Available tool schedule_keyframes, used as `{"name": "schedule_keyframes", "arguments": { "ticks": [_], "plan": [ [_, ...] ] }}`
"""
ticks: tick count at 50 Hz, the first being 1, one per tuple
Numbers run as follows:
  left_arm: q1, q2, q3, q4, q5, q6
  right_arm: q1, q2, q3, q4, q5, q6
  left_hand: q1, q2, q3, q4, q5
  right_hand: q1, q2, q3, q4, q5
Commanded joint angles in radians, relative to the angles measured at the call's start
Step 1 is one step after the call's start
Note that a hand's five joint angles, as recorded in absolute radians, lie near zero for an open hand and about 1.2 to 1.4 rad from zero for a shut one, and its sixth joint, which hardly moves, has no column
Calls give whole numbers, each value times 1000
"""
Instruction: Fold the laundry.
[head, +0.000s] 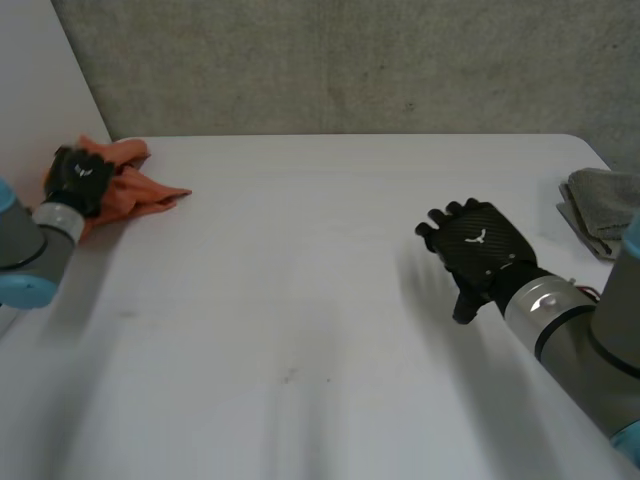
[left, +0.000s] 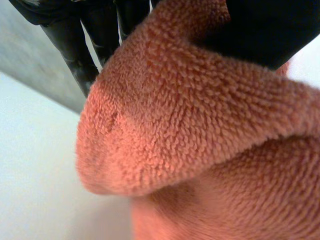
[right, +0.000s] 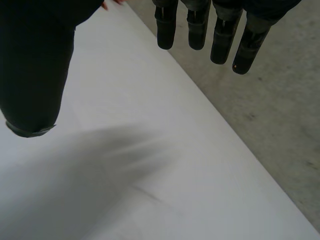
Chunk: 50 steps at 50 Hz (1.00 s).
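Noted crumpled orange terry cloth (head: 135, 188) (left: 190, 130) at far left corner of white table (head: 300, 300), by the wall. Found left hand (head: 80, 178) on top of it, a raised fold pinched between fingers (left: 75, 50) and thumb (left: 260, 30). Logged right hand (head: 480, 245) above bare table at right, fingers (right: 222, 35) straight and spread, holding nothing. Recorded folded grey cloth (head: 600, 205) at right edge.
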Motion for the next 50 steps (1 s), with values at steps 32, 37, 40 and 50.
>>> {"name": "schedule_keyframes", "arguments": {
  "ticks": [32,37,40,50],
  "plan": [
    [-480,688,-645,-192,-74,-440,-119,-44,-62,195,-76,22,-948,-1002,-996,-1014,-945,-27,-45,-33,-58,-62],
    [-414,682,-642,-285,-73,-406,-122,-7,-104,347,-160,41,-901,-955,-949,-968,-898,-27,-45,-33,-58,-62],
    [-368,659,-637,-318,-70,-325,-113,53,-131,360,-169,83,-898,-952,-946,-965,-895,-27,-45,-33,-58,-62],
    [-243,432,-476,-359,-64,-102,-9,202,-196,314,-156,291,-807,-861,-855,-874,-804,119,100,112,87,83]
  ]
}}
